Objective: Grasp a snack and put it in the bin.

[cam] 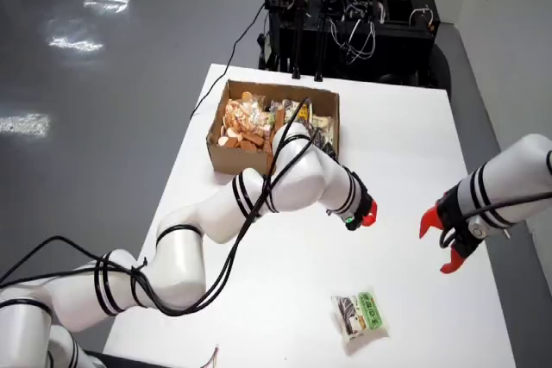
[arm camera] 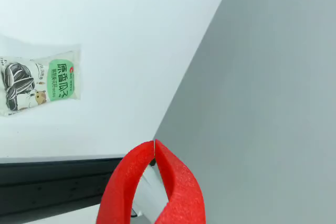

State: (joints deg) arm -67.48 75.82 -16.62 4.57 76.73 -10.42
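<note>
A snack packet [cam: 359, 316] with a green label lies flat on the white table [cam: 405, 144] near its front edge. In the view that rides on the gripper the packet [arm camera: 39, 82] sits at the left. My gripper [cam: 366, 215], on the big white arm reaching from the lower left, hovers over the table's middle, above and left of the packet in the overhead view. Its red fingers [arm camera: 173, 182] meet at the tips with nothing between them. The cardboard box [cam: 237, 159] holding several snacks stands behind the arm at the table's back left.
A second white arm enters from the right, its red gripper [cam: 442, 243] spread open near the table's right edge. A black equipment rack [cam: 354, 15] with cables stands behind the table. Grey floor [arm camera: 273, 77] lies beyond the table edge.
</note>
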